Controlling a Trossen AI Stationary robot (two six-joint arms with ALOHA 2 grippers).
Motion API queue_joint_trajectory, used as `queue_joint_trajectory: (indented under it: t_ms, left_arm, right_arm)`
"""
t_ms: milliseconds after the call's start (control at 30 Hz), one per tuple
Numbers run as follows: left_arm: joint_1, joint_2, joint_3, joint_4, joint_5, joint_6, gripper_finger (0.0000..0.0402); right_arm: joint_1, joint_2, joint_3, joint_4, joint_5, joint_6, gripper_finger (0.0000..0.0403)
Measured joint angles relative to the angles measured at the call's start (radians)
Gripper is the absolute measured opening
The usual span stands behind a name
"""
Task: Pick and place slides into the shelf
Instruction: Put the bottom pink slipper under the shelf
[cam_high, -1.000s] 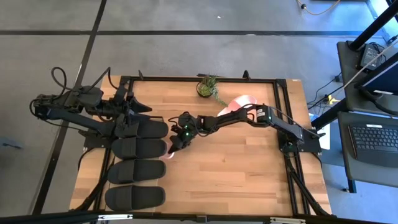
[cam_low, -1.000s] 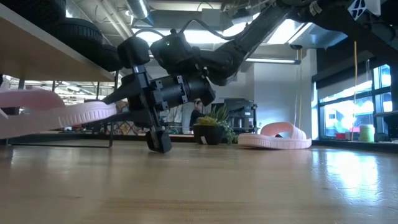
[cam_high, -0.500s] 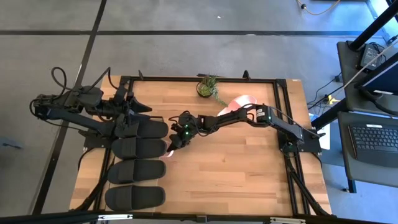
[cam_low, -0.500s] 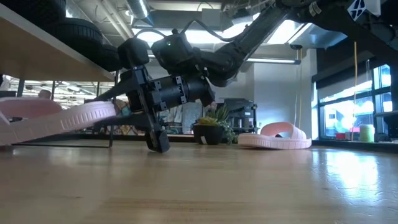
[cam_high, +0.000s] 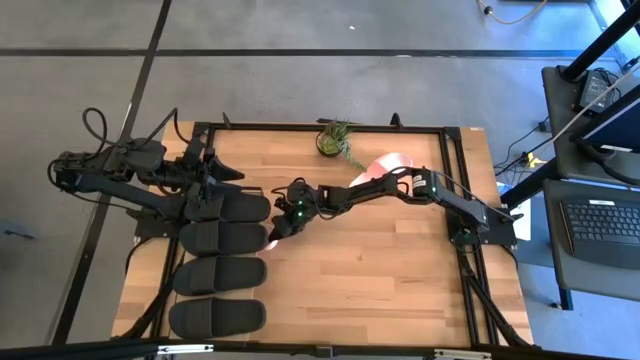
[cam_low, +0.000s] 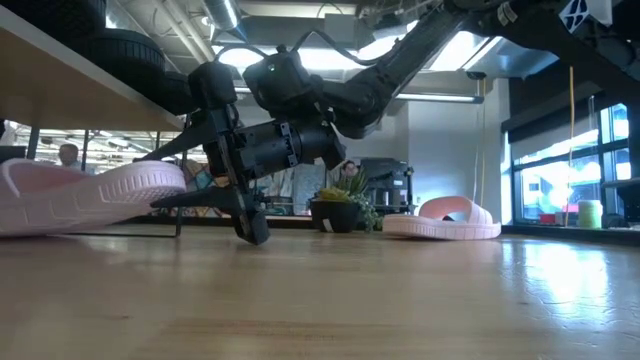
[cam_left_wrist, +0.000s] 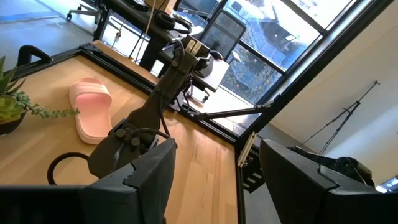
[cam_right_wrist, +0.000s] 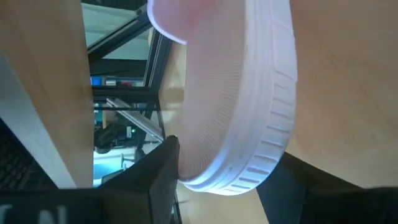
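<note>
Our right gripper (cam_low: 243, 190) had just spread its fingers, and the pink slide (cam_low: 90, 195) dropped flat under the shelf (cam_low: 70, 85). Our left gripper (cam_high: 205, 180) waited, fingers released, at the far left; one pink slide (cam_high: 385, 163) remained on the bench (cam_high: 380, 270).

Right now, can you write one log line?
right gripper: open, at pink slide | slide: on table, under shelf | left gripper: open, waiting

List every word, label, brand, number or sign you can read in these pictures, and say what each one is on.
None can be read.
The pink slide and the black slides show no readable brand.
The screen in the room behind has marks too blurred to read.
</note>
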Motion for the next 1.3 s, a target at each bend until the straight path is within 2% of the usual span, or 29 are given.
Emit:
queue_joint_trajectory:
  t_ms: [567, 1000, 1167, 1300]
  left_arm:
    - [0.0, 0.0, 0.0, 0.0, 0.0, -0.001, 0.0225]
    - [0.0, 0.0, 0.0, 0.0, 0.0, 0.0, 0.0225]
    - [0.0, 0.0, 0.0, 0.0, 0.0, 0.001, 0.0225]
    - [0.0, 0.0, 0.0, -0.001, 0.0, 0.001, 0.0225]
  right_arm:
    - [0.001, -0.002, 0.002, -0.033, 0.031, -0.041, 0.019]
    - [0.008, -0.013, 0.006, -0.094, 0.102, -0.082, 0.019]
    - [0.007, -0.042, 0.005, -0.202, 0.172, -0.141, 0.0191]
    - [0.003, -0.048, 0.039, -0.32, 0.18, -0.172, 0.0191]
